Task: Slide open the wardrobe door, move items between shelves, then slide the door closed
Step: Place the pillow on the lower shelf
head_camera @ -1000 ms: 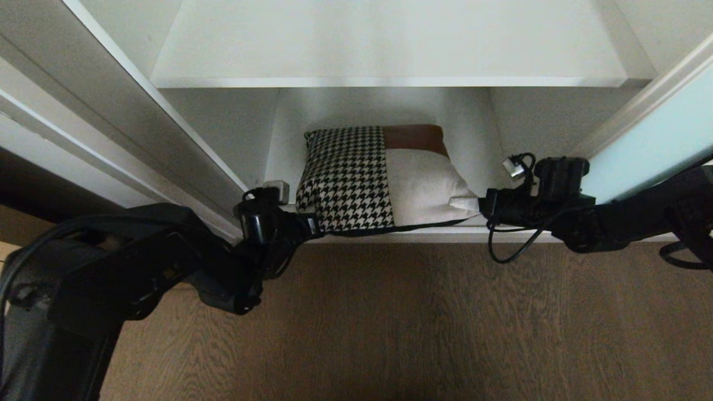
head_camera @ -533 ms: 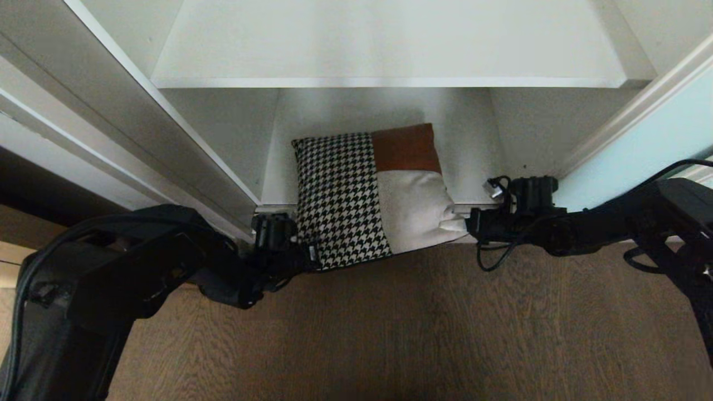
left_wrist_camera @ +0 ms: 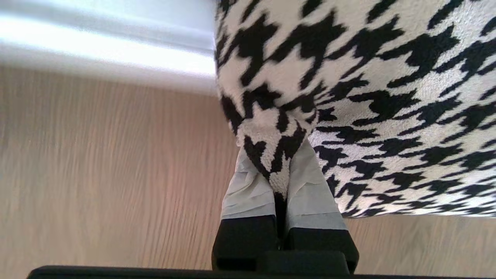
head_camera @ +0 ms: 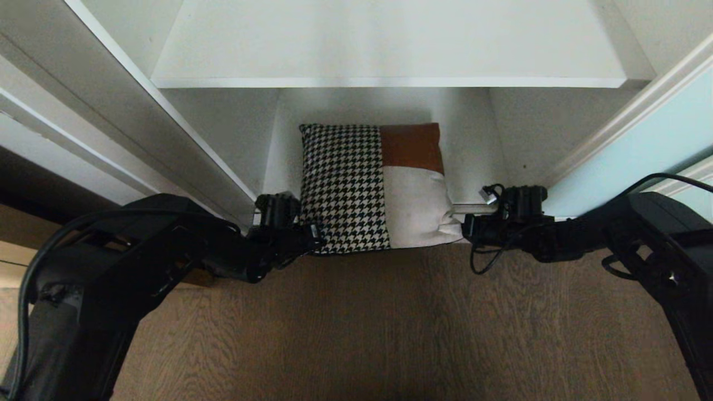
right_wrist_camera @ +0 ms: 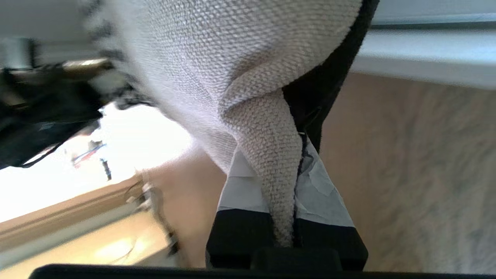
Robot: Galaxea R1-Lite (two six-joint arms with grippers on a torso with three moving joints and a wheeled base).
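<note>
One patchwork cushion (head_camera: 356, 189) shows, with houndstooth, brown and cream panels and a black back. It hangs between my two grippers at the front of the lower shelf (head_camera: 473, 156), its near edge out over the floor. My left gripper (head_camera: 315, 236) is shut on the houndstooth corner (left_wrist_camera: 276, 155) of the cushion (left_wrist_camera: 387, 97). My right gripper (head_camera: 465, 228) is shut on the cream corner (right_wrist_camera: 273, 155) of the cushion (right_wrist_camera: 217, 58). The upper shelf (head_camera: 390, 82) is bare. The sliding wardrobe door (head_camera: 629, 161) stands at the right, slid aside.
The wardrobe's left frame (head_camera: 167, 128) runs close beside my left arm. Brown wood floor (head_camera: 390, 323) lies in front of the wardrobe. The door's white frame edge (head_camera: 624, 117) sits just behind my right arm.
Both grippers have drawn the cushion's near edge out past the lower shelf's front and over the floor. The cushion has tilted up and now faces the head camera more squarely.
</note>
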